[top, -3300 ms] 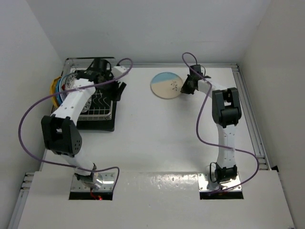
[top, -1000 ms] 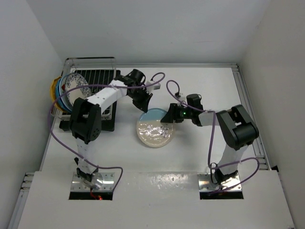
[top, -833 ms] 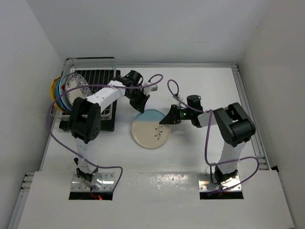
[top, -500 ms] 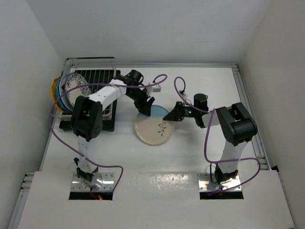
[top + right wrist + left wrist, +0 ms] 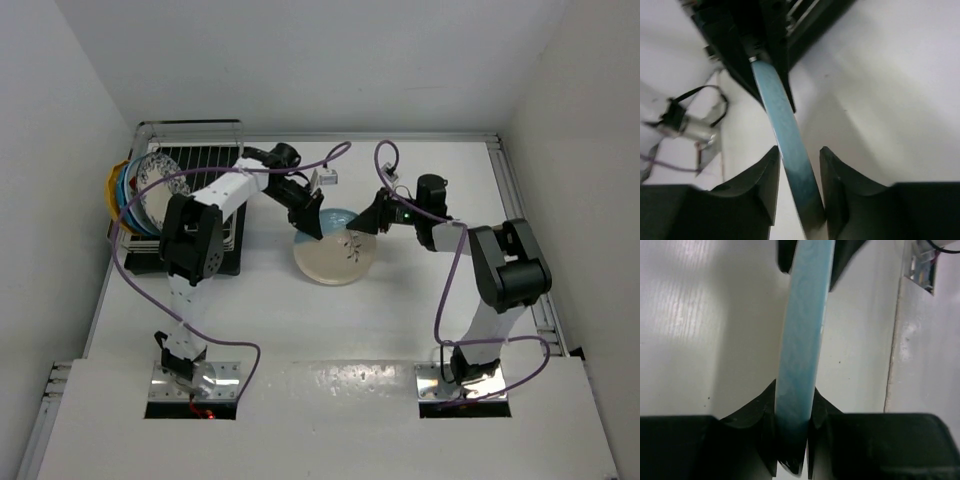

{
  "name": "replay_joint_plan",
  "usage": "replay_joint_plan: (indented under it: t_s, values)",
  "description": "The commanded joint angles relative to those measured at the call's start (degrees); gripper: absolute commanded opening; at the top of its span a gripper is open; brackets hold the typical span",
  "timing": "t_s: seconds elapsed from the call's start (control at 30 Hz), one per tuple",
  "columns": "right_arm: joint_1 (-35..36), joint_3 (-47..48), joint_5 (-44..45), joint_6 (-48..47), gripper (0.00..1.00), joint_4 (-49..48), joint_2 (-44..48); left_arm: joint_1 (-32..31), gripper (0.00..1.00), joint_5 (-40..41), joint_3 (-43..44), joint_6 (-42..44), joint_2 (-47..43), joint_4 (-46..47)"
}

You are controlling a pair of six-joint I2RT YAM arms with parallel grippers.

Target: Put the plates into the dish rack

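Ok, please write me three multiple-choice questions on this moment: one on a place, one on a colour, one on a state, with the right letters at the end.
1. Where on the table does the dish rack stand?
A) at the left edge
B) at the right edge
C) in the middle

2. Which colours has the plate at mid-table?
A) yellow with white dots
B) white with red strawberries
C) blue and cream

3. How is the left claw?
A) open above the rack
B) shut on the plate's rim
C) out of view

Key:
1 A: the top view shows the rack by the left wall.
2 C: its far part is blue, its near part cream.
3 B: the left wrist view shows both fingers against the rim.
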State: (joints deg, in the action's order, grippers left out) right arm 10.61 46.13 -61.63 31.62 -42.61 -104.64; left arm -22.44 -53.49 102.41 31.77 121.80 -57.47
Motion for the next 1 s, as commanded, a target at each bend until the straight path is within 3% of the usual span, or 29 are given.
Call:
replay_joint_plan:
  t_s: [0.0,0.03,0.17,0.2,0.3,0.33,0.4,0.6,0.7,0.87,0.97]
  values:
    - [-0.41,3.88,10.5,-4.61,0.39,11.12,6.81,1.42,0.0,6.64,3.14,-3.71,-5.42,2.45]
    - [-0.33,4.05,13.08,-6.2,0.59,13.49,8.3,2.13,0.0,9.78,4.36,-5.99,-6.13,3.06]
    - [-0.24,4.06,30.92,-12.19,0.82,22.99,13.84,3.45,0.0,21.47,12.44,-15.41,-9.91,3.07]
    - [-0.24,3.97,42.09,-11.76,0.82,23.71,14.81,4.06,0.0,24.46,16.73,-18.03,-10.7,3.07]
    - [-0.15,1.95,56.5,-8.86,0.83,24.94,19.73,5.91,0.0,37.03,23.51,-20.42,-14.03,3.59]
    - [-0.15,1.34,61.05,-8.59,0.83,24.94,22.61,6.61,0.0,44.72,24.15,-20.43,-15.26,4.38]
    - [0.72,-0.77,64.95,-10.68,0.83,24.94,25.17,7.22,0.0,57.02,24.15,-20.18,-19.04,7.37]
    - [4.24,-4.11,66.99,-14.56,0.83,29.59,29.58,10.48,0.0,74.92,24.43,-18.06,-24.23,8.08]
    - [6.0,-4.03,67.69,-14.83,0.83,31.87,30.28,16.35,0.0,74.34,19.87,-19.2,-27.22,8.61]
    - [10.47,-2.18,71.88,-15.72,0.83,34.17,30.11,28.3,0.0,56.88,15.36,-20.52,-32.58,7.56]
    - [13.02,-2.53,73.3,-14.74,0.83,34.26,29.67,32.35,0.0,51.31,15.36,-20.0,-34.08,5.88]
